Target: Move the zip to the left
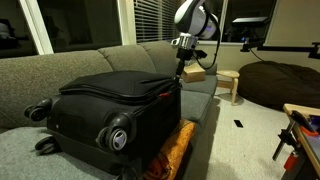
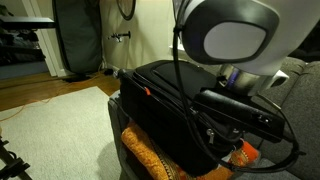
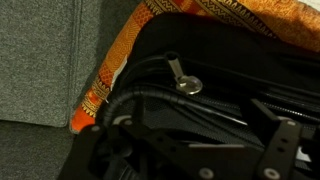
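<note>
My hand (image 3: 190, 145) hangs over the boxy black fabric suitcase (image 1: 110, 95), its fingers spread wide apart and clamped on nothing. The suitcase lies flat on the grey woven sofa (image 1: 40, 70). The zip (image 3: 184, 81), a small flat metal tab with a rounded end on a thin dark track, sits along the suitcase's edge, beside the orange patterned cushion (image 3: 110, 70) wedged under the suitcase.

In an exterior view the arm's black gripper is covering part of the near end of the suitcase (image 2: 160, 100). In the wrist view the jaws are blending into dark fabric, their bases running off the lower edge. The zip (image 3: 184, 82) is appearing too small to find in the other exterior view.
</note>
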You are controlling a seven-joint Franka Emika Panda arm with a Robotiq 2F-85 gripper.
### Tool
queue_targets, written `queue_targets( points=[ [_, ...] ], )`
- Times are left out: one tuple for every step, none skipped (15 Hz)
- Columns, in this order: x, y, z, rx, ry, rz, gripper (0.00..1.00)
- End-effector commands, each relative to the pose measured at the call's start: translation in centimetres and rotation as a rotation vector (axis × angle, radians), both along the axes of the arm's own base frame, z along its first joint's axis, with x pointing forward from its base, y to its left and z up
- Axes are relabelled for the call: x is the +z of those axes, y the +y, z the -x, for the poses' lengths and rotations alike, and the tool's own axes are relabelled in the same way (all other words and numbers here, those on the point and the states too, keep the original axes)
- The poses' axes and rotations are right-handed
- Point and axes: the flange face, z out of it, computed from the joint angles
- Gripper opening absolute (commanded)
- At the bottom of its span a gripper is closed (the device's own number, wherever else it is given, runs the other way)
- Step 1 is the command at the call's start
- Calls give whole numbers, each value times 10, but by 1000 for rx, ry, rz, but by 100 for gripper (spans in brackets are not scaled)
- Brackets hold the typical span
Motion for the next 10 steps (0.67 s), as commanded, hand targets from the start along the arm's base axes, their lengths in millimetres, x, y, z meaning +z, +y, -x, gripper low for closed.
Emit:
queue_targets(
  points=[
    [-1,-3,-5,7,16,0,100],
    [-3,-3,-6,13,26,-5,100],
    [-3,-2,-6,15,27,-6,100],
    [-3,-2,-5,15,27,-7,100],
    [-3,-2,-5,15,27,-7,100],
    [-3,-2,-5,15,27,-7,100],
    [-3,-2,-5,15,27,-7,100],
    [-3,-2,-5,16,27,-7,100],
    [-3,-2,-5,15,27,-7,100],
    [0,-3,-4,13,24,-7,100]
  ],
)
